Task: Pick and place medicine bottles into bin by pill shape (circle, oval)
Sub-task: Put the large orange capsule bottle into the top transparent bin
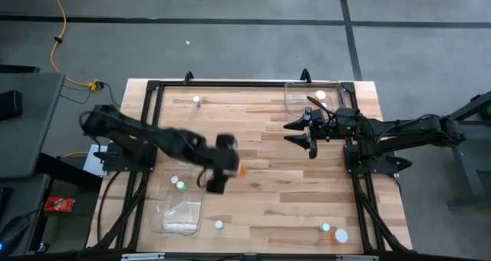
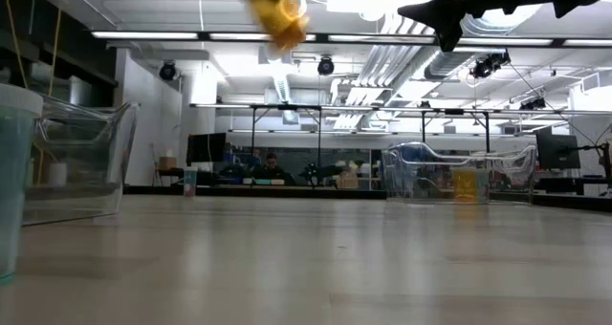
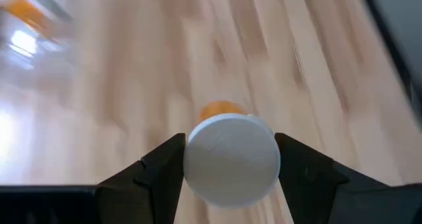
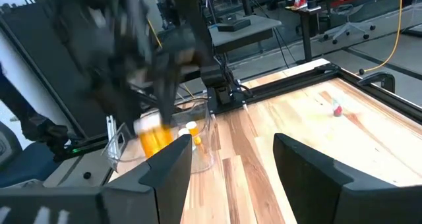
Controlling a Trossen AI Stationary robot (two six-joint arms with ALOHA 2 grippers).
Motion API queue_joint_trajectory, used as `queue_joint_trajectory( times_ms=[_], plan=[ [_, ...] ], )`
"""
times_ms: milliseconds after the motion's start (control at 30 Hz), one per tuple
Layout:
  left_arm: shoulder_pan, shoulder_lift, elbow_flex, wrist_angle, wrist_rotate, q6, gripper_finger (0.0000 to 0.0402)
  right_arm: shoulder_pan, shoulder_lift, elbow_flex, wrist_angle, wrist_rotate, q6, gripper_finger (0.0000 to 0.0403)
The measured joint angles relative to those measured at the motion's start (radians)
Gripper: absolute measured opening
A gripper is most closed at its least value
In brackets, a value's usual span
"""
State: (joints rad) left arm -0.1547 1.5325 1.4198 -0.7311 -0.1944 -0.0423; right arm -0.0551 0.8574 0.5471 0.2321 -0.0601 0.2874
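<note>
The wooden bench (image 1: 276, 176) is bordered by a dark frame, with wide open boards in the middle. One clear bin (image 1: 182, 215) is placed near the front edge, another (image 1: 311, 96) at the far edge. The left tool (image 1: 224, 165), blurred, is closed on an orange bottle (image 3: 231, 159), held above mid-bench. The right tool (image 1: 303, 134) is kept open, empty. Other small bottles (image 1: 178, 183) are hard to make out.

No text, label, brand, number or sign can be read in any of the views. The white cap (image 3: 231, 160) of the orange bottle (image 4: 153, 138) is blank, and the other bottles on the table (image 1: 268, 192) are too small to show any print.
</note>
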Motion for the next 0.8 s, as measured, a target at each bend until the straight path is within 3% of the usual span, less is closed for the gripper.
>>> queue_joint_trajectory(
  times_ms=[233, 433, 800],
  plan=[
    [0.142, -0.187, -0.213, 0.35, 0.004, -0.074, 0.0197, 0.014, 0.0, 0.0, 0.016, 0.0, 0.0, 0.0206],
    [0.185, -0.271, -0.408, 0.546, 0.021, -0.159, 0.0197, 0.025, 0.002, 0.0, 0.022, 0.0, 0.0, 0.0206],
    [0.2, -0.273, -0.473, 0.66, 0.037, -0.165, 0.0197, 0.026, 0.066, 0.015, 0.066, 0.003, 0.027, 0.0206]
  ],
)
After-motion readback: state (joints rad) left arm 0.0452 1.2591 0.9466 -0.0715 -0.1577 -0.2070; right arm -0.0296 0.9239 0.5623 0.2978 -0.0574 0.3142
